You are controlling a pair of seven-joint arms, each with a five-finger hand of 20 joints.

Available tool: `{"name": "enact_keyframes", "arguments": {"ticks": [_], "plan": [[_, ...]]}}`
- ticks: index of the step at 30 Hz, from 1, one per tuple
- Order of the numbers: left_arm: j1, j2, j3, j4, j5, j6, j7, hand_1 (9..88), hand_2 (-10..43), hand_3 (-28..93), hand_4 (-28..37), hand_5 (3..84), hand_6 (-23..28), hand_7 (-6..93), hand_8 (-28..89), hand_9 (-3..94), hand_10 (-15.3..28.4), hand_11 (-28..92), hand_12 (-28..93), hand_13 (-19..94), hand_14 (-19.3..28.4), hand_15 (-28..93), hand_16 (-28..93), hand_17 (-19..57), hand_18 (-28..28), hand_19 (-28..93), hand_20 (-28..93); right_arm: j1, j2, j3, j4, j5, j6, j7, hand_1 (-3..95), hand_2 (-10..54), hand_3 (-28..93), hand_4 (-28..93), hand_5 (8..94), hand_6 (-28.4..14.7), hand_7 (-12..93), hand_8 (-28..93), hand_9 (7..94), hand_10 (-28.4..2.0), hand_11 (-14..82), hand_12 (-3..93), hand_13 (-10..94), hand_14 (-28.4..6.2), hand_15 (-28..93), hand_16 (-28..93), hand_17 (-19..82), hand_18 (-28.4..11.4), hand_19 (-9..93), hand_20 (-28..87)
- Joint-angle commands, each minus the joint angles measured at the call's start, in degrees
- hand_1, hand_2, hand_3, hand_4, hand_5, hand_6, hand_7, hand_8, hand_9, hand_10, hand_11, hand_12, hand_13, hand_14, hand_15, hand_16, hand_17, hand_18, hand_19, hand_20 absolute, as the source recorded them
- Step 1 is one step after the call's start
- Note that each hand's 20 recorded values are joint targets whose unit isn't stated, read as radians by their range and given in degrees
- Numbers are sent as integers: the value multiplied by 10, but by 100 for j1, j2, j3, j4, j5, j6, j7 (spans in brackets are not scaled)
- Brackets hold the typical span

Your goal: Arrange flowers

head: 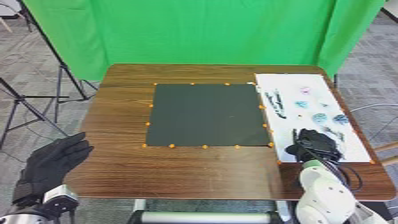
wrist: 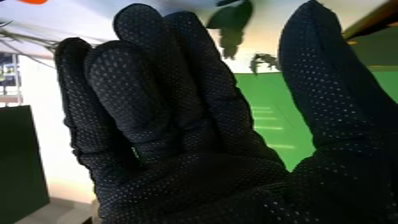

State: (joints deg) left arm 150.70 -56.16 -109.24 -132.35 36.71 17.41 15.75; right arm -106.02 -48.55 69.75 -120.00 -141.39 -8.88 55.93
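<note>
Holding the right hand (head: 315, 144) over the near part of the white sheet (head: 289, 83) along the bench's (head: 204, 175) right edge, fingers (wrist: 133, 90) loosely extended, gripping nothing. Holding the left hand (head: 46, 162) open beside the near left corner. Showing, probably, small flowers (head: 320, 118) on that sheet.

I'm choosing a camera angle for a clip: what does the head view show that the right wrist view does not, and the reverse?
Head view: the left hand, open, and tripods at the left.
Right wrist view: the palm side of the right hand, up close.
Both: the right hand, the green curtain and plant pieces.
</note>
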Motion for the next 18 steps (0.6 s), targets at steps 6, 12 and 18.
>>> {"name": "enact_keyframes", "arguments": {"ticks": [6,12,18], "plan": [[86,-73,-12,3,22,-71,-13,285,72,781,-170,506,159,149,-92,407,228,394,86,274,273,603,-135,-102,217,610,108,-358,-120,17,258,-209,-224,136,393,-85,739,-224,714,-116,239,-89,732,-222,331,196,650,-161,726,204,371,-276,932,-141],[47,-84,9,9,25,-85,-56,285,72,782,-169,505,159,149,-92,407,228,393,86,274,273,603,-135,-102,217,610,108,-403,-142,-37,429,-416,-61,102,419,-93,744,-233,725,-101,257,-66,747,-208,346,200,675,-143,722,207,382,-270,932,-122],[33,-88,16,20,37,-101,-70,284,72,784,-168,505,159,149,-92,409,228,394,86,274,273,603,-135,-101,217,610,108,-359,-176,-74,574,-479,-3,92,492,-95,706,-266,744,-85,276,124,776,-186,356,205,716,-119,707,217,398,-258,932,-96]]}}
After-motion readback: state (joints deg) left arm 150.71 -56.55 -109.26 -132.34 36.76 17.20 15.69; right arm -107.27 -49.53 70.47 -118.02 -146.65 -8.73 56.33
